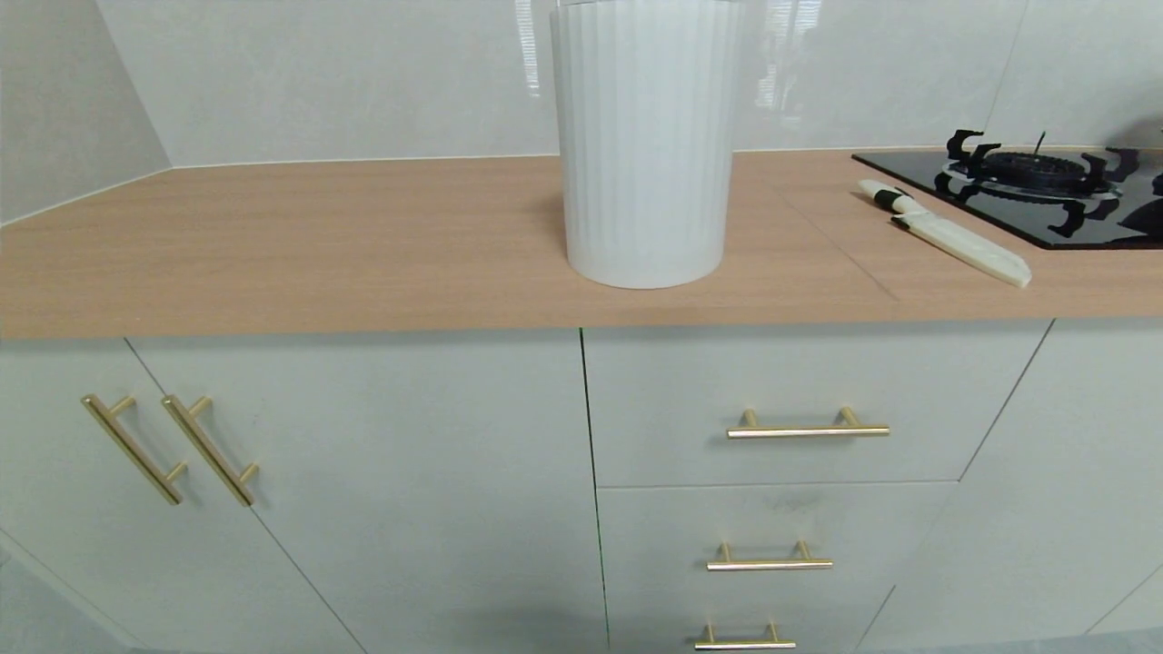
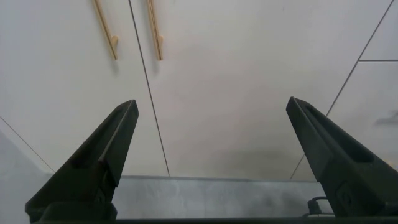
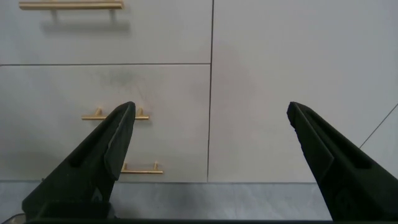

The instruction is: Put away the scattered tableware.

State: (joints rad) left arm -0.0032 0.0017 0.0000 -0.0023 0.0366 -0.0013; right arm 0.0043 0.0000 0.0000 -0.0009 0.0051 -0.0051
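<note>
On the wooden desk (image 1: 273, 254), near its front edge: one tall ribbed white container (image 1: 645, 145), upright. To the robot's right of it and well apart: one knife (image 1: 945, 234), lying flat, with its dark-banded handle toward the wall and its pale blade angled toward the desk's front, just beside the black gas hob (image 1: 1027, 186). Below the desk: pale cabinet doors (image 1: 363, 472) with two gold bar handles, and a stack of drawers (image 1: 772, 409) with gold handles. Left end effector (image 2: 211, 102): held low and level, facing the cabinet doors, released, dark fingers (image 2: 102, 155) spread wide with nothing between them. Right end effector (image 3: 210, 106): held low and level, facing the drawer fronts, likewise released, fingers (image 3: 99, 158) wide apart and grasping nothing.
</note>
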